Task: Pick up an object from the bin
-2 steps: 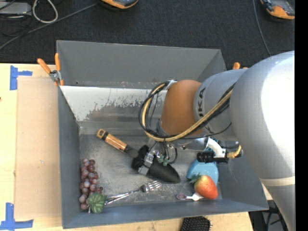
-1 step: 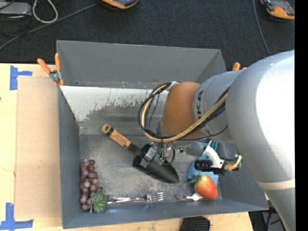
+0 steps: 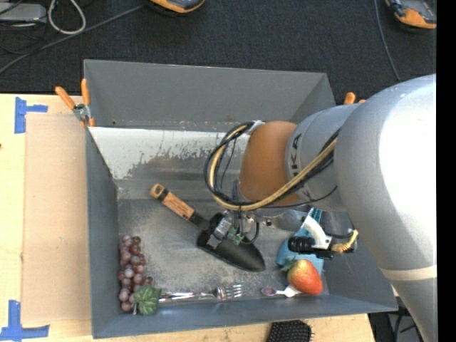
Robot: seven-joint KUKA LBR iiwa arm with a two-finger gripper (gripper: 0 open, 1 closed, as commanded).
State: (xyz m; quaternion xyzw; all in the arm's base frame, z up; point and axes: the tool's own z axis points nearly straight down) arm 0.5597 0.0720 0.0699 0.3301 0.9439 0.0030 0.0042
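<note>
Down low at mid-bin (image 3: 206, 91), gripper (image 3: 231, 232) right over a garden trowel. Lying flat on the grey floor, long axis diagonal: smooth orange-brown handle pointing up-left, dull black wedge blade down-right. Touching near the blade's upper end, by the look of it. Open or closed? Cannot tell. Just right, a glossy red strawberry (image 3: 306, 277); along the front wall, a metal fork (image 3: 214, 293) and beady purple grapes (image 3: 130, 271).

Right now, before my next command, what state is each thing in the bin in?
Wooden-handled black garden trowel: lying flat, mid-bin.
Gripper: low over the trowel's black head.
Purple grapes: lying by the left wall.
Fork: lying flat along the near wall.
Strawberry: lying in the lower right corner.
Blue object: partly hidden under the arm.
</note>
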